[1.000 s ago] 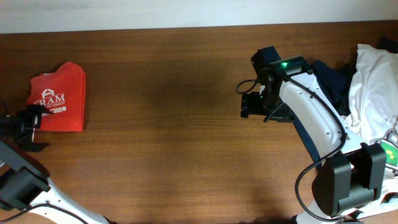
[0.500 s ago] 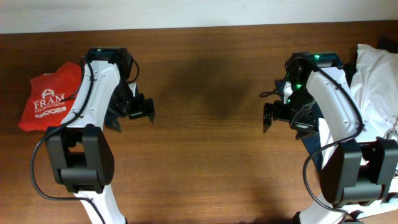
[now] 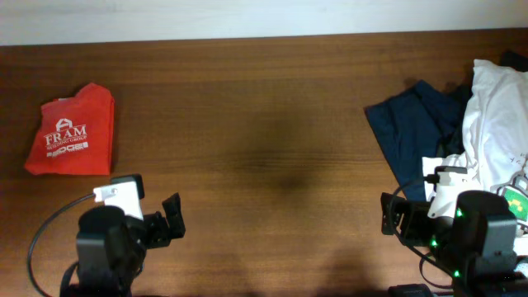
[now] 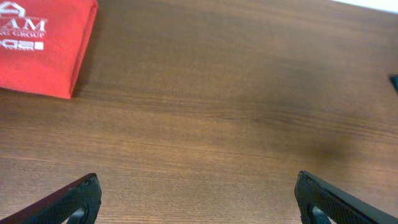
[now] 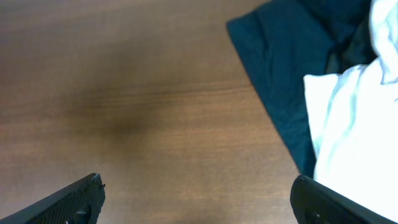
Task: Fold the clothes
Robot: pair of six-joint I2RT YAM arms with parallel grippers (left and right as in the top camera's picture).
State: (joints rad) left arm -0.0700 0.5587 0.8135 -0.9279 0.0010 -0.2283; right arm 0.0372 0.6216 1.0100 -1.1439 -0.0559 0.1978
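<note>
Retracts from folded orange-red cotton T-shirt with white lettering (image 3: 70, 140) (fold looks done), left gripper (image 4: 198, 186) and right gripper (image 5: 198, 186) both gaping, empty.

Left arm (image 3: 106, 247): black, rounded housing with a white block (image 3: 118, 194) on top
Left cable (image 3: 33, 252): thin and grey, curving out from the white block
Left gripper (image 4: 198, 194): matte black fingers (image 4: 73, 200) with blunt, sloping tips and smooth, rounded edges
Right arm (image 3: 483, 239): black, boxy housing with a white piece (image 3: 445, 178) at its top
Lights (image 3: 459, 214): small green dots glowing on the right arm's housing
Right cable (image 3: 421, 266): thin and black, looping beside the housing
Right gripper (image 5: 198, 194): matte black fingers (image 5: 73, 200), the same shape as the left pair
</note>
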